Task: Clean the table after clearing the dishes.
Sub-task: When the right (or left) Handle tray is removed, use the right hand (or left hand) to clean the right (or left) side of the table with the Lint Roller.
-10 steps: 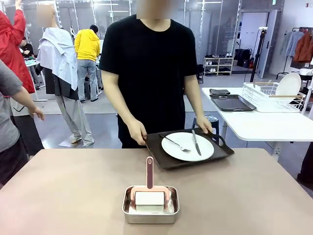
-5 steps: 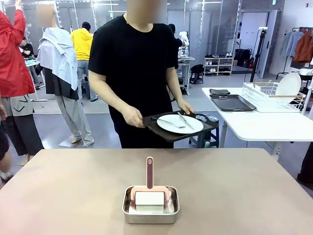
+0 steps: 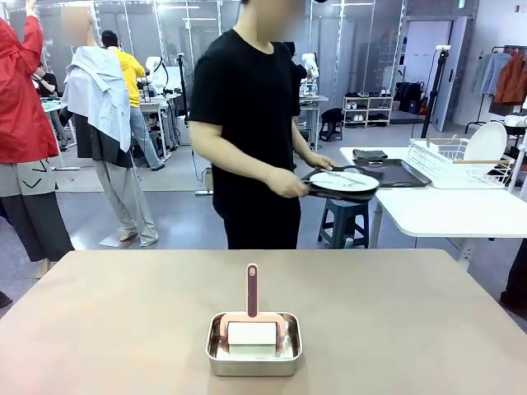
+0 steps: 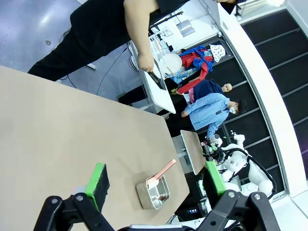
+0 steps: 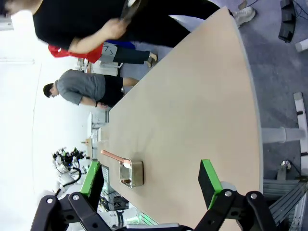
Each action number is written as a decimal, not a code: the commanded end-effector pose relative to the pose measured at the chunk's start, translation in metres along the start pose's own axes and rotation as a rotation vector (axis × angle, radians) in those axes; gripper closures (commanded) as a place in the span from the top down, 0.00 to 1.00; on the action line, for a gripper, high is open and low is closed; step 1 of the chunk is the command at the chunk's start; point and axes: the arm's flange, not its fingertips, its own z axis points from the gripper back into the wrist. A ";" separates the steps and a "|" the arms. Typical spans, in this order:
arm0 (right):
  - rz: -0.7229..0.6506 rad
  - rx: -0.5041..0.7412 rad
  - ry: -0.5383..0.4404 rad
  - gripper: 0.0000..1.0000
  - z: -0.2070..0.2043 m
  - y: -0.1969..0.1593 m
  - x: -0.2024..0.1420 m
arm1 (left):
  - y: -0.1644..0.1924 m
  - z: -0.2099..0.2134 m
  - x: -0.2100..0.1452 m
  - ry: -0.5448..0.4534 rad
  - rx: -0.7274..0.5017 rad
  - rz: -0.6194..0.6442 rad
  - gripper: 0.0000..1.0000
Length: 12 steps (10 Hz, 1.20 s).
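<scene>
Matte taupe table (image 3: 123,313), small steel pan (image 3: 253,366) near the robot-side edge, midway across

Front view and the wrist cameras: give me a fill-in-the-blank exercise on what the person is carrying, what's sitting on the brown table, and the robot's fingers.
1. The person holds a dark tray bearing a round white ____ with cutlery.
2. A steel pan stands on the table, and the tool in it has a ____ handle.
3. The left gripper and the right gripper each have their fingers ____, not shut, with nothing between them.

Missing words: plate; pink; open.
</scene>
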 end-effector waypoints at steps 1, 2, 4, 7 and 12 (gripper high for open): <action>0.278 -0.038 0.082 1.00 -0.026 0.077 0.021 | -0.001 0.002 0.000 -0.011 -0.022 0.004 1.00; 0.420 -0.054 0.133 1.00 -0.049 0.133 0.028 | -0.001 0.002 0.000 -0.011 -0.022 0.004 1.00; 0.664 -0.063 0.344 1.00 -0.141 0.227 0.002 | -0.001 0.002 0.000 -0.011 -0.022 0.004 1.00; 1.063 -0.165 0.670 1.00 -0.281 0.311 -0.117 | -0.001 0.002 0.000 -0.011 -0.022 0.004 1.00; 1.407 -0.289 0.801 1.00 -0.376 0.323 -0.190 | -0.001 0.002 0.000 -0.011 -0.022 0.004 1.00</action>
